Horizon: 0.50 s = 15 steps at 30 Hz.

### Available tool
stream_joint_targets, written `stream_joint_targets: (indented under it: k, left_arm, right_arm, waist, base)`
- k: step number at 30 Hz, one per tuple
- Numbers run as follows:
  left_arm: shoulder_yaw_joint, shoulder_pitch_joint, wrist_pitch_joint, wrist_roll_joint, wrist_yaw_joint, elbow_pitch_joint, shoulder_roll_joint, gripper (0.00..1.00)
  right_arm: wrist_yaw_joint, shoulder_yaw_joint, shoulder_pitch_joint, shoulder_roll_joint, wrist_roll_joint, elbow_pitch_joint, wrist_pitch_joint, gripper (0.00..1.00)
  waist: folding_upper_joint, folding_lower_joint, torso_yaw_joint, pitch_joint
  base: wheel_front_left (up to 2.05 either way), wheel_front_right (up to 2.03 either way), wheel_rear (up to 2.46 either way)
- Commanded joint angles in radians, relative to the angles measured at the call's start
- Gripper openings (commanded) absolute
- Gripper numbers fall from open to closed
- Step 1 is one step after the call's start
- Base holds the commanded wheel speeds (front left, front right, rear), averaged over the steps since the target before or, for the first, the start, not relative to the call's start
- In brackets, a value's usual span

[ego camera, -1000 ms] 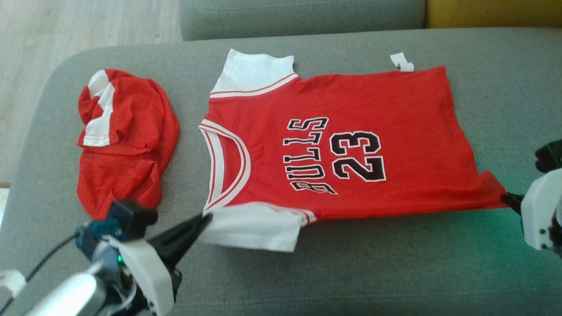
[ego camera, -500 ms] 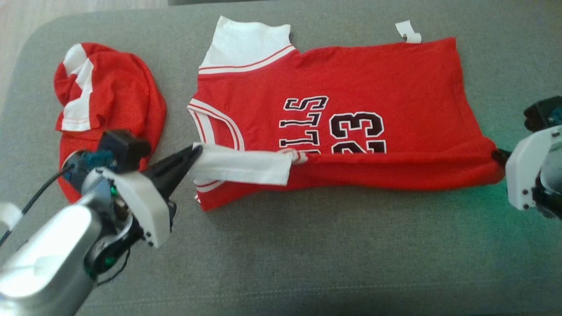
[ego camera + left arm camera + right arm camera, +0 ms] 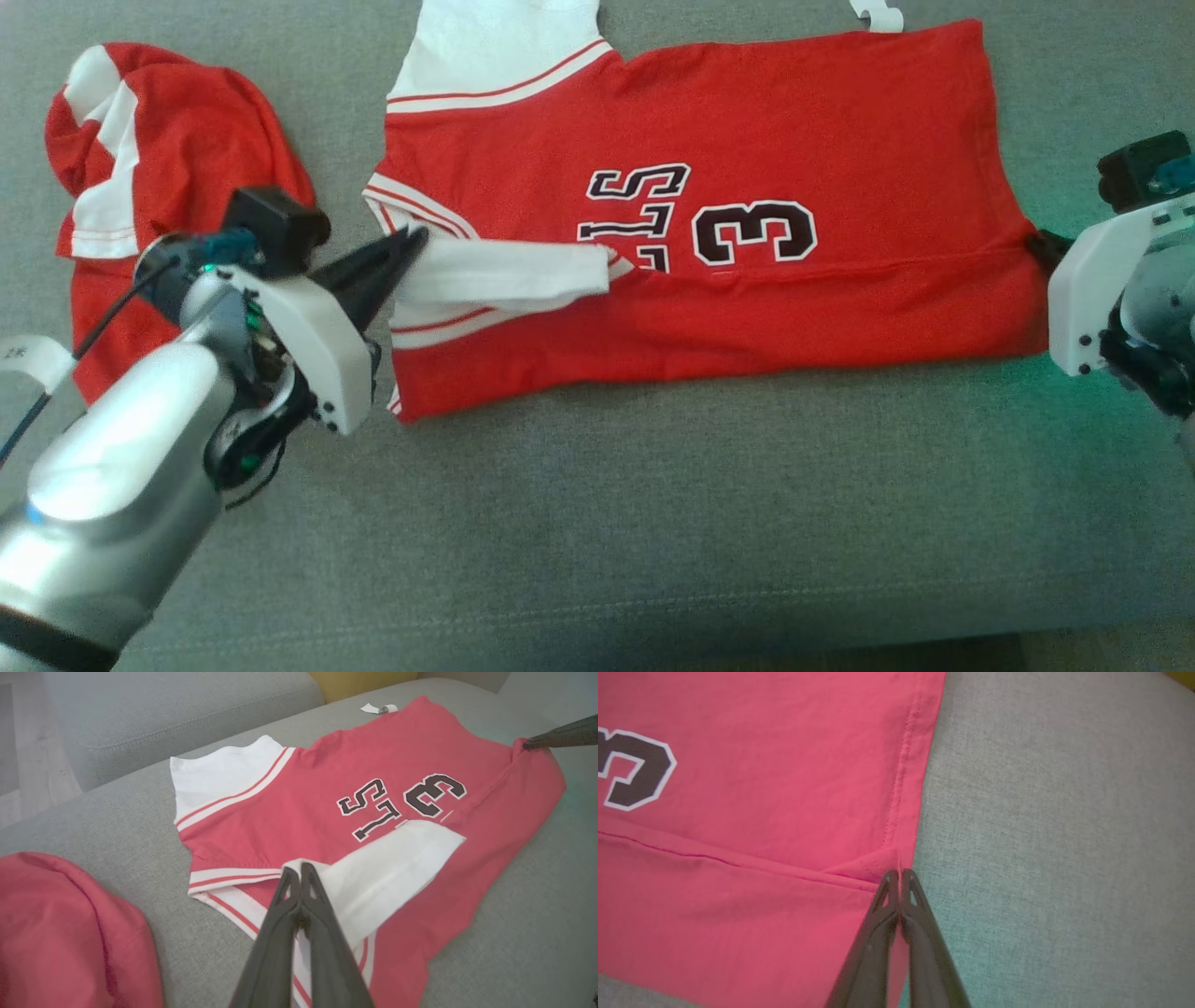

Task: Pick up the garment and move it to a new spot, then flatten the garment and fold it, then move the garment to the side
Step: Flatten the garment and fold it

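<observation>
Grey sofa cushion (image 3: 653,523) carries the red jersey (image 3: 794,121) flat toward its far edge, fold under way — left hand (image 3: 411,245) pinched shut on the white sleeve (image 3: 504,275), right hand (image 3: 1036,245) clamped on the hem corner (image 3: 878,863), near edge doubled over the lettering (image 3: 747,231). Finishing the fold and moving it aside remain, I judge; the far sleeve (image 3: 495,37) is cut off and half the lettering covered.

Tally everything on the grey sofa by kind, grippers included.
Garments: 2, the Bulls jersey and the crumpled red-and-white garment.
White label strip: 1, at the jersey's far edge.
Grippers: 2, left gripper and right gripper, both shut on the jersey.
Total: 5.
</observation>
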Motion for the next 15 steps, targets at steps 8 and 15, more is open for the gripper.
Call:
stream_joint_targets:
  k: [8, 15]
  left_arm:
    - [0.126, -0.083, -0.179, -0.007, 0.078, 0.093, -0.04, 1.0]
    - [0.261, -0.016, -0.312, -0.045, 0.17, 0.05, -0.108, 1.0]
  right_arm:
    - [0.007, -0.085, -0.043, 0.039, -0.007, 0.032, -0.239, 1.0]
    - [0.007, -0.193, 0.009, 0.097, -0.009, -0.002, -0.528, 1.0]
  waist:
    - [0.0, 0.0, -0.007, -0.01]
    - [0.0, 0.0, -0.002, -0.071]
  base:
    - [0.0, 0.0, 0.0]
    - [0.0, 0.0, 0.0]
